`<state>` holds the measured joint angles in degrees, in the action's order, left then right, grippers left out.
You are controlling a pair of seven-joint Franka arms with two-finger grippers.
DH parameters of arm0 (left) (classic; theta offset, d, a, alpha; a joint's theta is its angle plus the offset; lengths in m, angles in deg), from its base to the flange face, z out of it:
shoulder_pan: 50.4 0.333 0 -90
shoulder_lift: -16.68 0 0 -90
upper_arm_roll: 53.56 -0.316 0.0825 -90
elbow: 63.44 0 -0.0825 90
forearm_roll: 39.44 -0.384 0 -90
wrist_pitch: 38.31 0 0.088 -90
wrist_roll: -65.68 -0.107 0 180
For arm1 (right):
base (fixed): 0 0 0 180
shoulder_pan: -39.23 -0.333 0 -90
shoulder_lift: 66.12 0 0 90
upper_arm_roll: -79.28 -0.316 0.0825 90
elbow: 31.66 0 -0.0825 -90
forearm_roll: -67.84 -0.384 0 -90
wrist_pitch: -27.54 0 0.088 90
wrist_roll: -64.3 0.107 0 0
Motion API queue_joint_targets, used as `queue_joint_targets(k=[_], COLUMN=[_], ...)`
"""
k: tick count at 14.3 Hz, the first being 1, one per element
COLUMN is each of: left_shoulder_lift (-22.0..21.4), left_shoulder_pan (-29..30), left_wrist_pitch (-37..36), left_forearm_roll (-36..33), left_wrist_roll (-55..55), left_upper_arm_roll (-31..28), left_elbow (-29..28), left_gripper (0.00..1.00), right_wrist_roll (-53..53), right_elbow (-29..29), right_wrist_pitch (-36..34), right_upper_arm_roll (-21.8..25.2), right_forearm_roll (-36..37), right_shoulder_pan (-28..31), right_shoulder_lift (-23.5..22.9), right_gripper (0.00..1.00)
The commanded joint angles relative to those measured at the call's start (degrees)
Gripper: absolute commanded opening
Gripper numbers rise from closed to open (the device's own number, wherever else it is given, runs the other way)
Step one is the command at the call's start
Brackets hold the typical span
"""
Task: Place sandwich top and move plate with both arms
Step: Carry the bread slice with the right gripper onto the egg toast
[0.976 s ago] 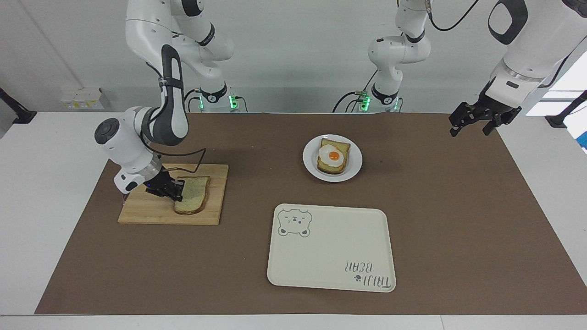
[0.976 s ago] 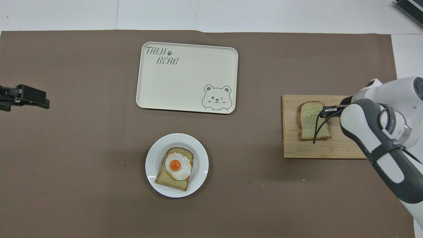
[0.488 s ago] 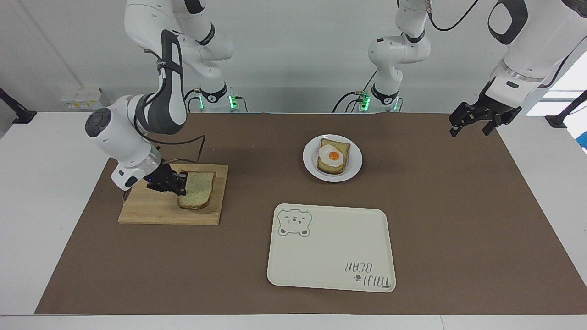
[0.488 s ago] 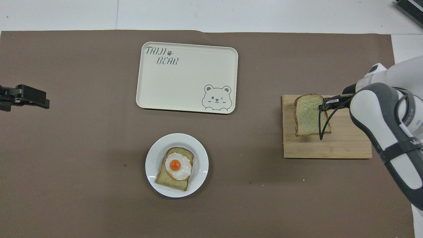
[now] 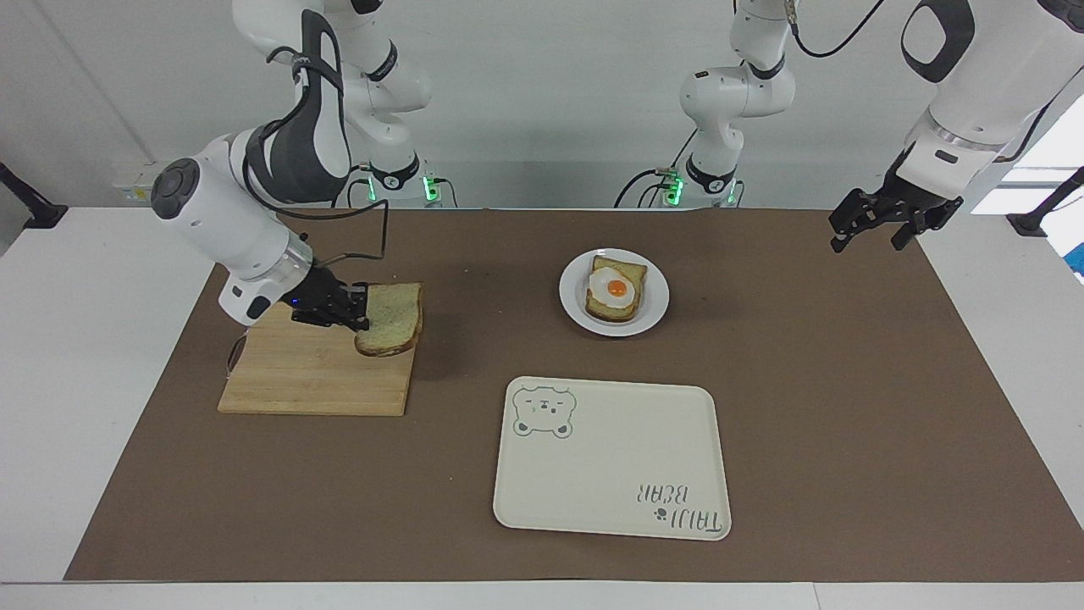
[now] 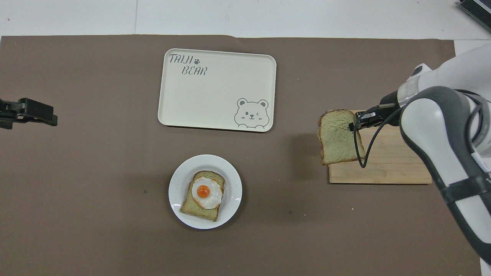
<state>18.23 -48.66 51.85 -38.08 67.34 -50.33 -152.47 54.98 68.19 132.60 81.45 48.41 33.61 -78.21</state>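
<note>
Brown-covered table point(image 5: 847, 407). Right pincer point(image 5: 354, 310): clenched on one edge of the sandwich top point(image 5: 391, 331), which is held in the air beside it over the wooden board point(image 5: 305, 381). White plate point(image 5: 653, 307): toast with fried egg point(image 5: 616, 290) is carried. Cream bear tray point(image 5: 610, 457): set farther from the robots. Left pincer point(image 5: 867, 227): waiting, raised over the table's end, fingers released.

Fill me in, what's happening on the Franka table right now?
The right gripper has the plain bread slice pinched by one edge and holds it in the air over the edge of the wooden cutting board. The white plate sits mid-table with the egg-topped toast on it, not yet covered. The bear tray lies farther from the robots than the plate. The left gripper waits, raised over its end of the table.
</note>
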Motion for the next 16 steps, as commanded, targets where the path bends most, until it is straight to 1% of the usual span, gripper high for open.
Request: queue_joint_targets(k=[1,3,5,8,10,14,16], left_shoulder_lift=[-1.03,-0.94,-1.03,-0.94,-0.94,-1.29,-2.16], left_shoulder_pan=[-0.42,-0.42,-0.42,-1.3,-0.95,-1.21,-0.6], left_wrist_pitch=[-0.34,-0.34,-0.25,-0.33,-0.25,-0.16,0.1], left_forearm_roll=[-0.84,-0.84,-0.84,-0.31,-0.31,0.66,1.36], left_wrist_roll=[0.62,0.62,0.54,0.62,0.45,0.97,1.06], left_upper_arm_roll=[-0.33,-0.33,-0.33,-0.33,-0.33,0.02,-0.07], left_elbow=[-0.88,-0.88,-0.88,-0.79,-0.79,-0.62,-1.75], left_gripper=[1.0,1.0,1.0,1.0,1.0,1.0,1.0], right_wrist_roll=[10.85,16.25,17.58,22.49,24.26,27.25,28.48], right_elbow=[-0.8,-0.8,-0.54,-0.1,0.07,-0.01,0.07], right_wrist_pitch=[1.2,1.99,2.61,5.15,7.52,11.57,13.41], right_upper_arm_roll=[-0.42,-0.5,-0.59,-0.68,-0.68,-0.77,-0.77], right_forearm_roll=[-0.87,-1.48,-2.01,-2.36,-5.6,-6.05,-6.05], right_shoulder_pan=[-6.22,-10.01,-13.88,-18.54,-21.52,-26.53,-29.61], right_shoulder_lift=[-0.48,-0.31,-0.39,-0.74,-1.18,-2.24,-3.11], right_gripper=[0.0,0.0,0.0,0.0,0.0,0.0,0.0])
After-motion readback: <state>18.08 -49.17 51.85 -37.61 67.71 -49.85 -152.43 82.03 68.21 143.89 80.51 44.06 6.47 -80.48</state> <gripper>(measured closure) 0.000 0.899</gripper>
